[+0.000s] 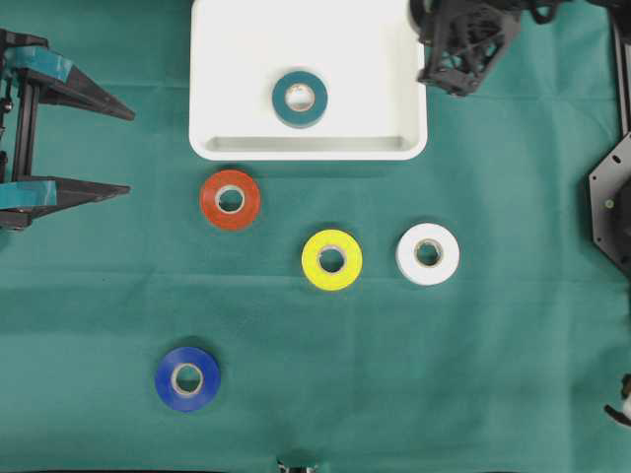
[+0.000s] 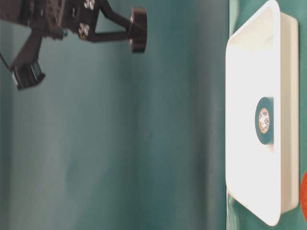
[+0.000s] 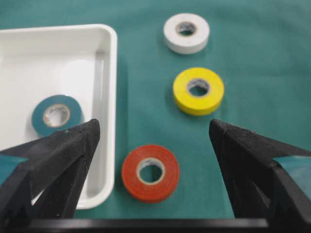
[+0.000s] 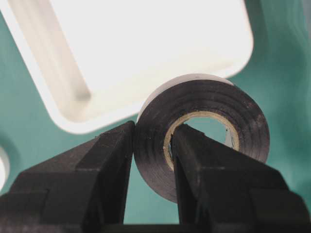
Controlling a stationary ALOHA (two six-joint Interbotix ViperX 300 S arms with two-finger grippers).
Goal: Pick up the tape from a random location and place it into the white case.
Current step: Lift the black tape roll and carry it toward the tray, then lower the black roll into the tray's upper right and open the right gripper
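The white case (image 1: 237, 59) lies at the top middle, and a teal tape (image 1: 300, 98) lies flat inside it. My right gripper (image 4: 153, 141) is shut on a black tape (image 4: 204, 94), one finger through its core and one outside. It hangs above the case's right corner (image 1: 463, 44) and well off the table (image 2: 130, 28). On the cloth lie four more tapes: red (image 1: 230, 200), yellow (image 1: 331, 259), white (image 1: 427, 253) and blue (image 1: 187, 378). My left gripper (image 1: 128, 150) stands open and empty at the left edge, with the red tape (image 3: 150, 172) ahead between its fingers.
Green cloth covers the whole table. A black arm base (image 1: 611, 197) stands at the right edge, with a small white part (image 1: 621, 406) below it. The blue tape lies alone at the front left.
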